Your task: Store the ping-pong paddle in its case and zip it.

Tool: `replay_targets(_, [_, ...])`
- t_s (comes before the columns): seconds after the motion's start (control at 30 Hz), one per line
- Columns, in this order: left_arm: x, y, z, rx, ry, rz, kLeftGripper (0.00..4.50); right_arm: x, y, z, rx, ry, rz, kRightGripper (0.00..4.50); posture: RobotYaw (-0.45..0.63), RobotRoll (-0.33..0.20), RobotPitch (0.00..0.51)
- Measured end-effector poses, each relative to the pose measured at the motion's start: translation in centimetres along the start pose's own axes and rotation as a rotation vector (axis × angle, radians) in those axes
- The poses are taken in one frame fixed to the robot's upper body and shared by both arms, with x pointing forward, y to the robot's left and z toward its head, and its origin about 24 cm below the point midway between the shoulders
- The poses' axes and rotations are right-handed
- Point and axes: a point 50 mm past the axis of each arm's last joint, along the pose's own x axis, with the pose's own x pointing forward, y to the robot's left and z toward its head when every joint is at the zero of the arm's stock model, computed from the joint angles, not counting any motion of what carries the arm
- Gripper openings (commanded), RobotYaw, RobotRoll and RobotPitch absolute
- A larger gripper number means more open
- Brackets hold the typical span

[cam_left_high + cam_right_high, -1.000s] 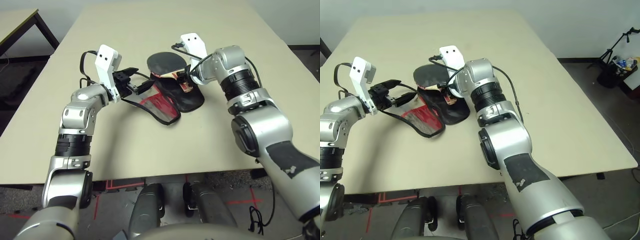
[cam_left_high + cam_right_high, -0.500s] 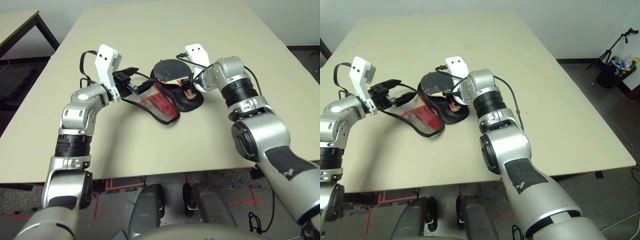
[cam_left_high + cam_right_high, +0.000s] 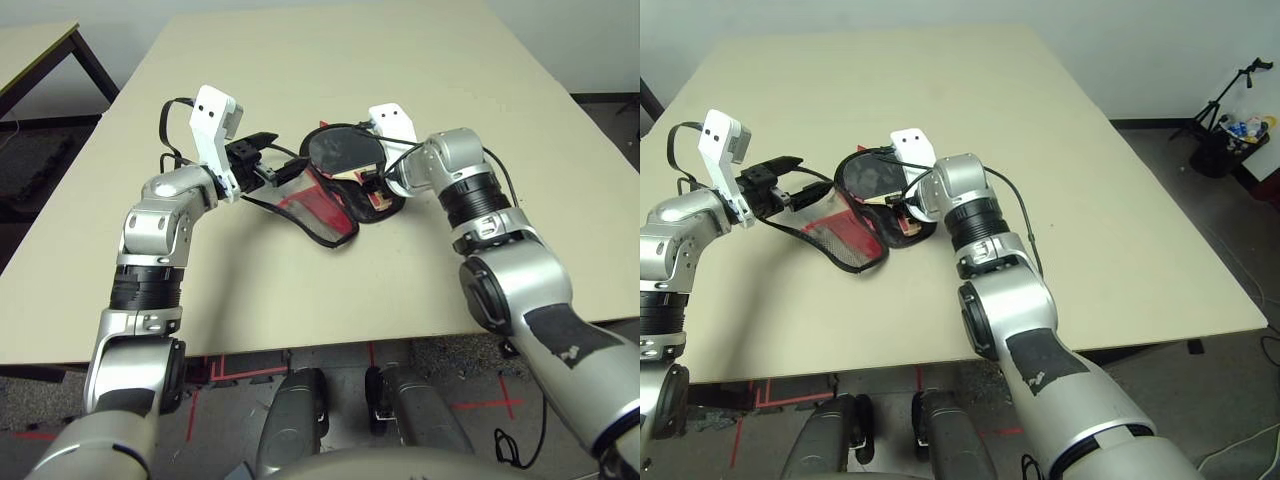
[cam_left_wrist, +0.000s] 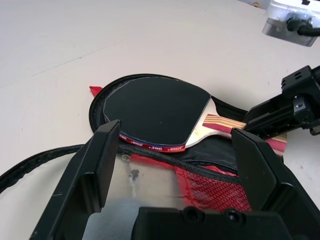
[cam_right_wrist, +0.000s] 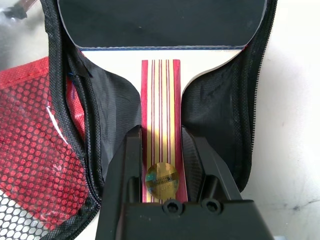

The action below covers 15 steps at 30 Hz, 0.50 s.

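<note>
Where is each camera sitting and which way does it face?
Head eyes: look down over both silver forearms at the table.
Left wrist: between wide fingers, faces the open case.
Right wrist: along fingers clamping the paddle handle.
Shared: paddle lying in the case.

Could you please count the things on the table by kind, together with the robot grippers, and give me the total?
Ping-pong paddle: 1
Case: 1
Grippers: 2, the left gripper and the right gripper
Total: 4
</note>
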Motion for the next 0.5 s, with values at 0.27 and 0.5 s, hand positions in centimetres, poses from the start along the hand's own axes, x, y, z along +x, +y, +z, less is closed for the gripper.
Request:
replay_targets(0.27, [0.13, -0.08, -0.01, -0.004, -0.004, 0.004, 4.5, 0.12, -0.05, 0.57, -0.027, -0.065, 0.0, 2.42, -0.01, 0.0, 0.107])
replay_targets(0.5, [0.23, -0.12, 0.06, -0.004, -0.01, 0.006, 4.5, 0.06, -0.09, 0.76, -0.015, -0.086, 0.012, 4.46, -0.02, 0.0, 0.104])
